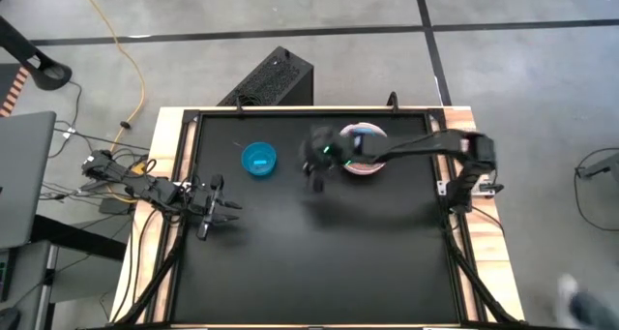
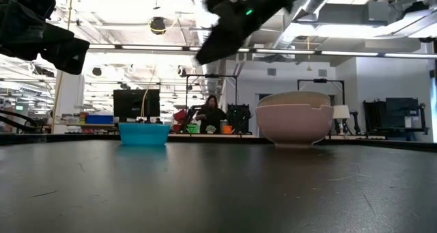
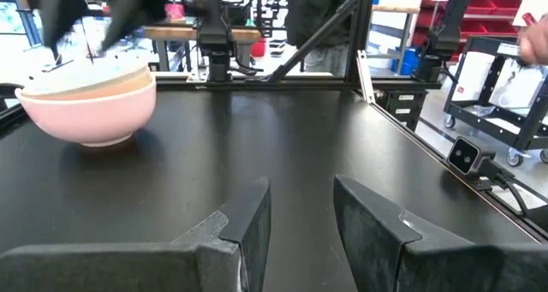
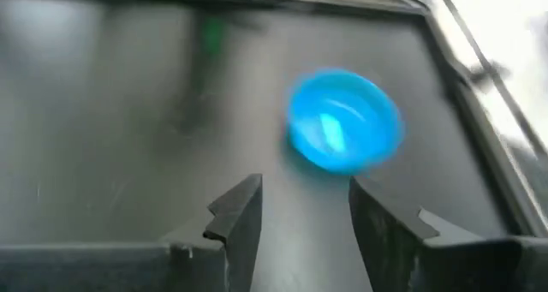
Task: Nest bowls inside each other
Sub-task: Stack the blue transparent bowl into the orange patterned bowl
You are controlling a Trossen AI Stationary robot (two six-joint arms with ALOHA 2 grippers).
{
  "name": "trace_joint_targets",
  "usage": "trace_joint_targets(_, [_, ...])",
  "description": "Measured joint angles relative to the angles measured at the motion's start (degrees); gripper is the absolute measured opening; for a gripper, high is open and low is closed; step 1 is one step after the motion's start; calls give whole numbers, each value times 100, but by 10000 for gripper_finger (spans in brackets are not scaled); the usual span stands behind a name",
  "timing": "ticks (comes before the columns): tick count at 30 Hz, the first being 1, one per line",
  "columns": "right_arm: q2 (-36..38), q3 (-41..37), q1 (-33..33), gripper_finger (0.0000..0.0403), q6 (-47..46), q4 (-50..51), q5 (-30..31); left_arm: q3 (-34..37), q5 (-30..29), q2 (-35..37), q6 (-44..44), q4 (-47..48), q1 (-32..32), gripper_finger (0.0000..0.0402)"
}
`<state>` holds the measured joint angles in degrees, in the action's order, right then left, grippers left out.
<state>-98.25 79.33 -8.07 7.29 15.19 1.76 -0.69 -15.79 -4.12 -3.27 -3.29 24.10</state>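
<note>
High view shows a black table with pale wooden edges, and the stack of bowls near its far edge serves as the landmark. A dark ribbed box stands on the grey floor beyond the table, behind the stack and to its left. Cables, one of them yellow, trail over the floor off the table's left side. Nothing lies on the black top between the stack and the lone blue bowl, which sits apart to the left of the stack, upright and by itself.

From the low view the table top is matte and lightly scuffed, and behind it opens a large workshop with ceiling lights, racks, screens and a seated person far back.

Outermost in the stack is a pale pink bowl, with a beige rim and a white rim above it showing inside; from above a trace of blue shows in its middle. The lone blue bowl is bright, round and empty in the right wrist view.

Just left of the stack, the right gripper hangs above the table, between the stack and the blue bowl, its fingers spread apart with nothing between them. The left gripper waits low near the table's left edge, well away from the stack, its fingers parted and empty.
</note>
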Motion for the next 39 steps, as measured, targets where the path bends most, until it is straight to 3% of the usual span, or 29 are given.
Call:
trace_joint_targets(8, [-1936, 910, 401, 189, 1566, -1227, 224, 0, 0, 0, 0, -2, 0, 118])
trace_joint_targets(21, [-4251, 3909, 222, 189, 1865, -119, 486, 0, 0, 0, 0, -2, 0, 118])
trace_joint_targets(28, [-4839, 4536, 182, 189, 1826, 266, 1187, 0, 0, 0, 2, -1, 1, 118])
trace_joint_targets(33, [-4849, 4544, 179, 183, 1596, 419, 1246, 0, 0, 0, 2, 0, 0, 118])
trace_joint_targets(39, [-4846, 4544, 185, 119, 1617, 446, 1210, 0, 0, 1, 2, 0, 1, 118])
